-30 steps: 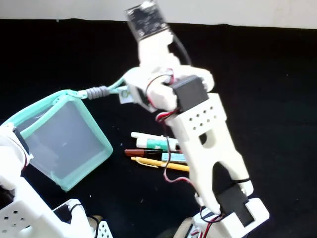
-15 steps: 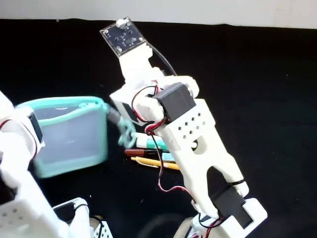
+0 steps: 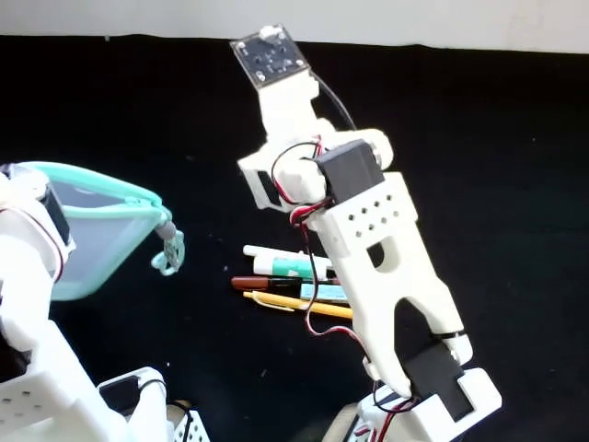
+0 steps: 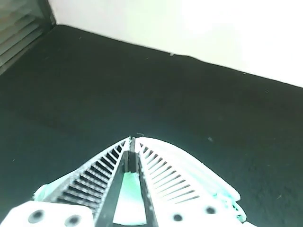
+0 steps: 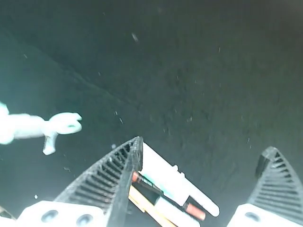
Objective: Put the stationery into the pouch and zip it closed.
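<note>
My left gripper (image 4: 132, 140) is shut on an edge of the teal, translucent pouch (image 3: 97, 241), which it holds raised off the table at the left. Teal fabric (image 4: 127, 198) shows between its fingers. The pouch's zipper pull (image 3: 168, 250) hangs free from its right corner and appears pale in the right wrist view as well (image 5: 53, 126). Several pens and markers (image 3: 287, 276) lie side by side on the black table. My right gripper (image 5: 203, 146) hovers open above them (image 5: 173, 189), right of the pouch, holding nothing. In the high view the right gripper (image 3: 267, 184) is raised above the pens.
The black table (image 3: 479, 166) stretches free to the right and to the back, up to a white wall. The right arm's white body (image 3: 386, 267) covers the pens' right ends. The left arm's base (image 3: 55, 396) stands at the front left.
The right gripper has let go of the zipper pull and opened. The pouch swung left and up in the left gripper, and its pull now dangles.
</note>
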`<state>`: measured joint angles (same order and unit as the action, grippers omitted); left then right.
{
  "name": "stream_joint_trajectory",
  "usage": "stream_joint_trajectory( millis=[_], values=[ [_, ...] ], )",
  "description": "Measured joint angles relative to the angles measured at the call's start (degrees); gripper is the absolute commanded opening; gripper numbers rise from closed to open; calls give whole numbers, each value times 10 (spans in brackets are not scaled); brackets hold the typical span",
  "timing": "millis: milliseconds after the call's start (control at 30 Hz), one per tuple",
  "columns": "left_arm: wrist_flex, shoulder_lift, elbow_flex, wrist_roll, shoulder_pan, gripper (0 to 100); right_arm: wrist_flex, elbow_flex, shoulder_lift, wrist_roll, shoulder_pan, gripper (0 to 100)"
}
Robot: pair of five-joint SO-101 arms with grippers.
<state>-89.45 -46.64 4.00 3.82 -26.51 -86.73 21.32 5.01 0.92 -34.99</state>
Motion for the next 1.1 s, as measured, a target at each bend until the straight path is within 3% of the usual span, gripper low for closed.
stream_joint_trajectory(
  millis=[167,333,467,800,1100],
  values=[
    [62,0,-40,25,43,7,9,-40,1,0,12,368],
    [162,3,-105,45,52,7,17,-58,1,0,22,368],
    [194,14,-105,66,60,7,18,-58,1,0,22,368],
    [185,91,-91,92,62,7,18,-58,1,0,22,368],
    [113,86,-114,18,63,7,18,-92,2,0,22,368]
  ],
)
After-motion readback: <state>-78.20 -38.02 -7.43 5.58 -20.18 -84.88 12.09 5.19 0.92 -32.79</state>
